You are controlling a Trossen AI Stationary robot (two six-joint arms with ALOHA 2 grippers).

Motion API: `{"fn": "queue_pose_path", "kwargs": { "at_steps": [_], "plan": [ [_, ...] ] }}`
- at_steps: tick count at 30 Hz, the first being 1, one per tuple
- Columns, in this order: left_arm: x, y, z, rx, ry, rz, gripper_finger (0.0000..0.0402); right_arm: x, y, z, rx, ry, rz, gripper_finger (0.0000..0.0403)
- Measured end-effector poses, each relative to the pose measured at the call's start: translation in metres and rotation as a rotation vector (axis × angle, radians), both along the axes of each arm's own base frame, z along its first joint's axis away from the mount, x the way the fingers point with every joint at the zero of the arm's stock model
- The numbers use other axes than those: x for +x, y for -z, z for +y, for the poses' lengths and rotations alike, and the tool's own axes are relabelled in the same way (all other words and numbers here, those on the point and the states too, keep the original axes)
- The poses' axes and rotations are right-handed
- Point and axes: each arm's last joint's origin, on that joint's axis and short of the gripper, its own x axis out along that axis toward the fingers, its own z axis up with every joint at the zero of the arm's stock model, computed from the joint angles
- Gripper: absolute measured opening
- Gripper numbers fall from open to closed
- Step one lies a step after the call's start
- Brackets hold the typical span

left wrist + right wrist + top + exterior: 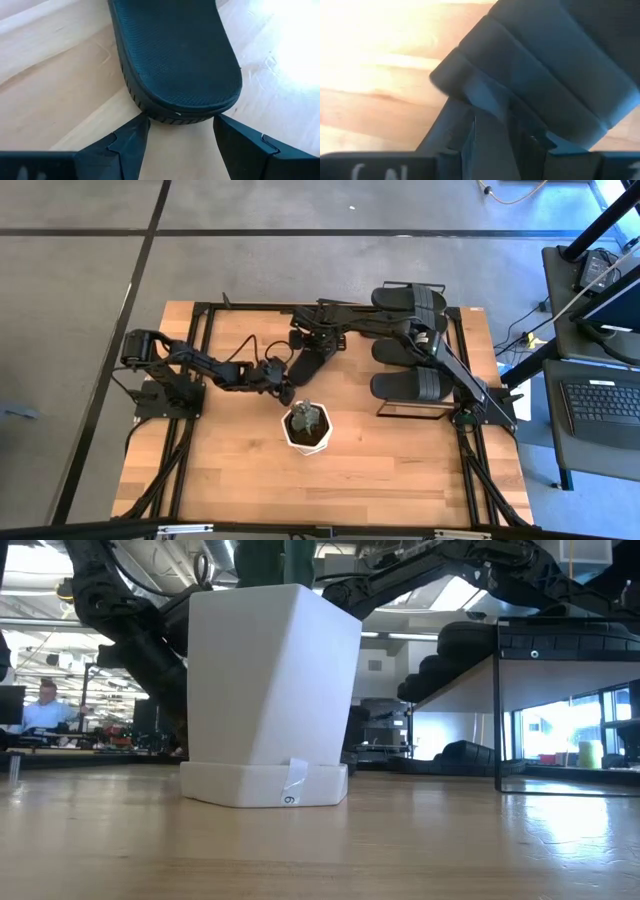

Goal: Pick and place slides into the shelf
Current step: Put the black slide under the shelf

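A black slide (312,360) lies slantwise at the table's middle, between my two grippers. My right gripper (305,340) reaches in from the right and is shut on this slide (555,65). My left gripper (279,378) is open at the slide's near-left end. Its fingers (131,140) stand on either side of the rounded sole end (185,107); whether they touch it I cannot tell. The shelf (385,412) stands at the right with other slides (410,300) on it. In the low view the shelf's board (560,652) carries slides (480,640), and one more slide (470,755) lies under it. My right gripper holds the slide by the edge of its wide strap (485,102), pinched between the two fingers (467,142). The fingers come from above, slanting down. Whether the slide is clear of the table I cannot tell.
A white hexagonal pot (307,430) with a small plant stands just on the near side of the grippers and fills the low view (270,690). Bare wooden tabletop (220,470) lies toward the near edge. A person (40,705) sits far off in the room.
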Motion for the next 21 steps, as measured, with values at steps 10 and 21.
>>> {"fn": "queue_pose_path", "kwargs": {
  "at_steps": [10,21],
  "plan": [
    [-0.004,0.001,0.014,0.060,-0.117,0.021,0.0218,0.008,0.002,0.026,0.081,-0.114,-0.023,0.0115],
    [-0.005,0.001,0.017,0.053,-0.116,0.018,0.0218,0.007,-0.007,0.023,-0.106,-0.305,0.029,0.0115]
  ]
}}
